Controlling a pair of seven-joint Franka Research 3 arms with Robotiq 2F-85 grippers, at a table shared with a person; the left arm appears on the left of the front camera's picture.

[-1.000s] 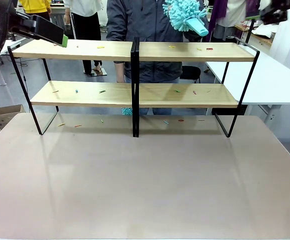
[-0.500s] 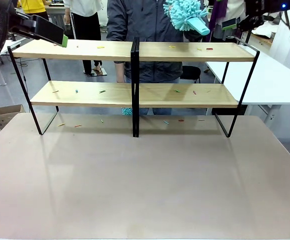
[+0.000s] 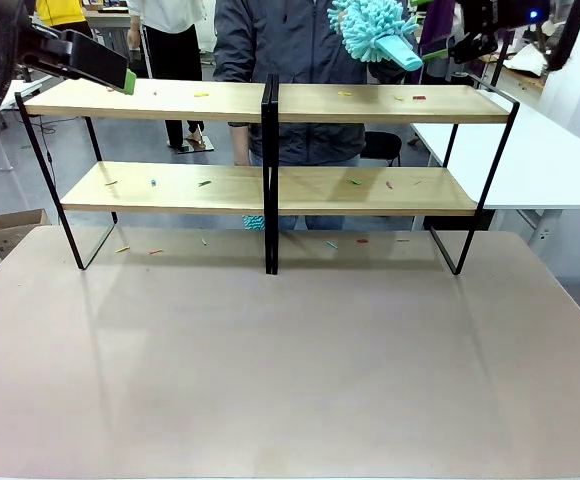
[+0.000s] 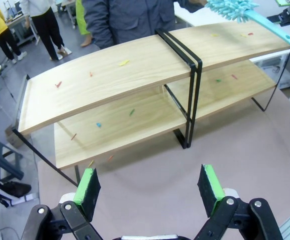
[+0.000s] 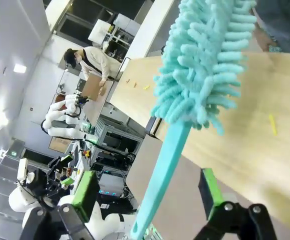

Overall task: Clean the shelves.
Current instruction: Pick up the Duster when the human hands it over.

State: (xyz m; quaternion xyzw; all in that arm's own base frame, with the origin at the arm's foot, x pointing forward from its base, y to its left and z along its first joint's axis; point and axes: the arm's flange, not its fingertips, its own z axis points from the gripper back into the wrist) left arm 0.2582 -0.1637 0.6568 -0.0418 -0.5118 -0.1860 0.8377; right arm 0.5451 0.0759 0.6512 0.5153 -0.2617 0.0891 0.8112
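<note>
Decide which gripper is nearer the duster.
Right. The right gripper is open with the duster handle just ahead of its fingertips, above the shelves' right end; the left gripper hovers at their far left end.

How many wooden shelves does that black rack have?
2. The top shelf runs just under the fluffy duster. The bottom shelf sits below it, above the table. A black middle post crosses both. None seems hidden.

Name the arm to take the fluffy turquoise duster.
Right. The right gripper, open, is lined up on the fluffy turquoise duster's handle; the left gripper, open, hangs at the far end of the light-wood, black-framed shelves.
</note>
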